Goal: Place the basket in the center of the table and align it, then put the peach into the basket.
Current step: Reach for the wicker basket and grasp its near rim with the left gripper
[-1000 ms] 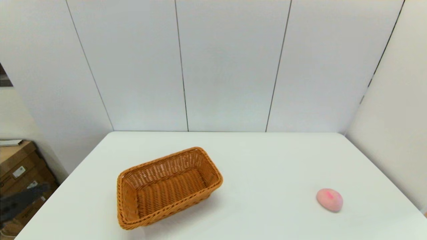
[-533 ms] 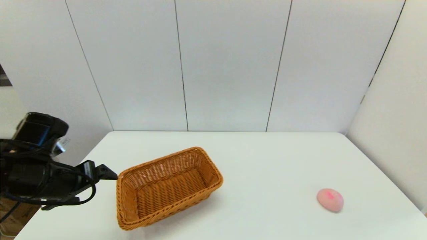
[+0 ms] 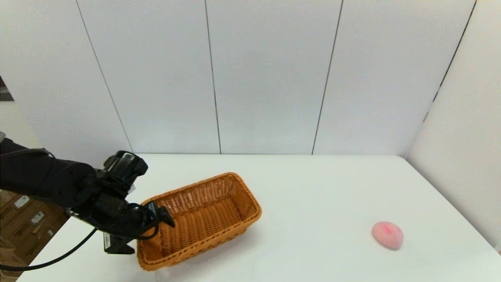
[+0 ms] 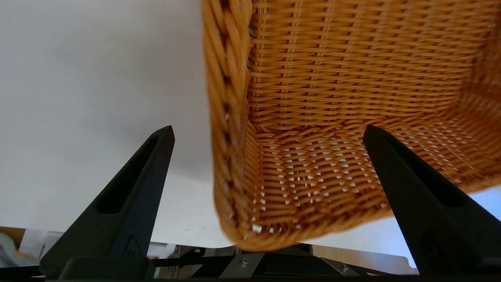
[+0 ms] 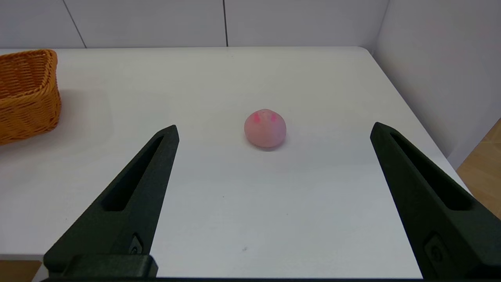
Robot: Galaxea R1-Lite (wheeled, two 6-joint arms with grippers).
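The orange-brown wicker basket (image 3: pixel 203 215) sits skewed on the left half of the white table (image 3: pixel 313 188). My left gripper (image 3: pixel 146 233) is open and straddles the basket's near-left short end. In the left wrist view the braided rim of the basket (image 4: pixel 227 98) runs between the fingers, one finger over the table and the other over the woven inside. The pink peach (image 3: pixel 387 235) lies alone at the right front. My right gripper (image 5: pixel 274 127) is out of the head view; it hangs open near the table's front edge, facing the peach (image 5: pixel 265 128), with the basket (image 5: pixel 27 90) far off to the side.
Cardboard boxes (image 3: pixel 23 219) stand on the floor beyond the table's left edge. White wall panels close the back and the right side. Bare tabletop lies between basket and peach.
My left arm has swung in from the left, off the table, to the basket's left end. Basket and peach have stayed where they were.
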